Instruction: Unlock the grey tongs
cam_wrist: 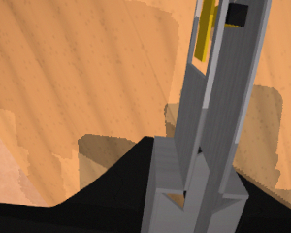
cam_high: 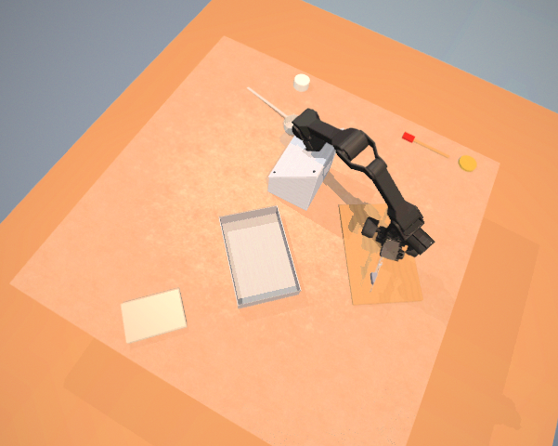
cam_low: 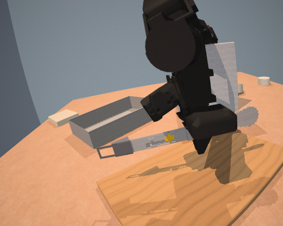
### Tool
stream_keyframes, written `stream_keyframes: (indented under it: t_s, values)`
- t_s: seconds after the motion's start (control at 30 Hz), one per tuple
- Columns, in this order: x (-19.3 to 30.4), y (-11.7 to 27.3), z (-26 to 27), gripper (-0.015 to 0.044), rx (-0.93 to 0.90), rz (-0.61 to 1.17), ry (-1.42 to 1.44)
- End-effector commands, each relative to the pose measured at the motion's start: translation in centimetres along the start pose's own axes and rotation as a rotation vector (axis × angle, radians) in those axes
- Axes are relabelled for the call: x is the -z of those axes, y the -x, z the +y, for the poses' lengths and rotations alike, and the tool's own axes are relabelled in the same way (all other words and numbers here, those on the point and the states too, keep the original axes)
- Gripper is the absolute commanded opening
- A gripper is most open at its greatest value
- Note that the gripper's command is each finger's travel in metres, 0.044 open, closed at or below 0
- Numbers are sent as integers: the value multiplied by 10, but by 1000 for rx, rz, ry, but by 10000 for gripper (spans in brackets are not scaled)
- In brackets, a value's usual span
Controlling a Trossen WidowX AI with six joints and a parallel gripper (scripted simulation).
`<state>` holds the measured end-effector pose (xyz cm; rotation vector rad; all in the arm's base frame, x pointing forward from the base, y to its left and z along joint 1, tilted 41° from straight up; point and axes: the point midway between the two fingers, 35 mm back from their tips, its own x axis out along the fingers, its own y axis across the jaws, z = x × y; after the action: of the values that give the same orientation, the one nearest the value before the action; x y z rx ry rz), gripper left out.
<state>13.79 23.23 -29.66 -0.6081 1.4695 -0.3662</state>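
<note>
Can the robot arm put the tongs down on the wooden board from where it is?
Probably yes. The pincer grips the tongs just above the wooden board, with nothing between them.

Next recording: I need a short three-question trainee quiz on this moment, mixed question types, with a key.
1. True or false: the grey tongs lie flat on the wooden board.
2. Multiple choice: the roasting tin sits on which side of the board in the top view? A) left B) right C) on top of it
3. Fill in: the gripper is shut on the ____.

Key:
1. False. The tongs hang in the air over the board, casting a shadow on it.
2. A.
3. Tongs. Whether their lock has released cannot be told from these views.
</note>
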Motion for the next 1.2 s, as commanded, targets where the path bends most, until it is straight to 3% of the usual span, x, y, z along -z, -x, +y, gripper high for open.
stream_keyframes:
  t_s: [0.0, 0.4, 1.17]
  values:
    - [0, -7, -2, -150, 0, -6, 6]
    - [1, -16, -4, -150, -5, -7, 7]
    - [2, -15, -4, 440, -5, -1, 3]
